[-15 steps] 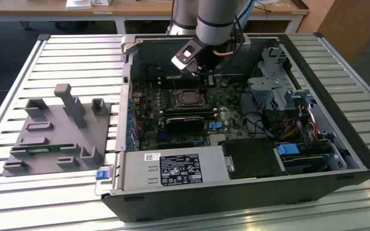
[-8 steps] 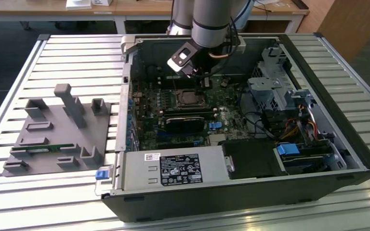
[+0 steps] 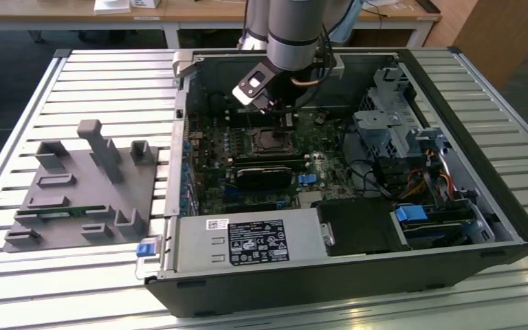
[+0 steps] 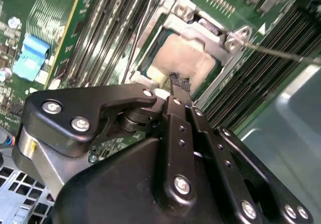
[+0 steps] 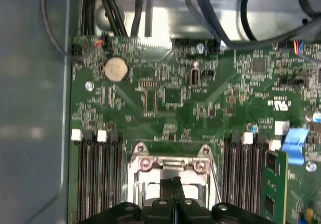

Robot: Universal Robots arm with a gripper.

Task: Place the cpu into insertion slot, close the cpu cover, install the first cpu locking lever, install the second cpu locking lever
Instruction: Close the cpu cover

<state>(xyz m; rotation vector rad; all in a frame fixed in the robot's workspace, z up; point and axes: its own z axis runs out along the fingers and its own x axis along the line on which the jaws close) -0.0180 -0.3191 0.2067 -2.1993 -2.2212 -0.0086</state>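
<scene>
1. Table [image 3: 80, 69]: slatted metal surface. At the exterior view's left it carries a grey moulded fixture [image 3: 71, 192] with a green module [image 3: 58, 213] lying in one of its recesses.

2. Computer case [image 3: 337, 285]: lies open on the table, just beside the fixture, with the motherboard [image 3: 211, 158] exposed inside.

3. Arm [image 3: 291, 34]: reaches down into the case from the far side. The tool [image 3: 284, 118] hangs just above the insertion slot [image 3: 269, 141], near the middle of the motherboard.

4. Tool state: in both wrist views the fingers [image 4: 180, 91] are pressed together with nothing between them. The closed tip [image 5: 174, 184] sits directly over the socket. Whether it touches cannot be determined.

5. Cpu [image 4: 188, 58]: seated in the insertion slot, its dull face visible through the window of the cpu cover [image 4: 210, 30]. The cover lies down flat over the chip.

6. Locking lever [image 4: 281, 53]: a thin wire rod runs out from one corner of the cover, across the memory slots [image 4: 251, 83].

7. Drive cage [image 3: 383, 130]: occupies the case at the exterior view's right.
</scene>
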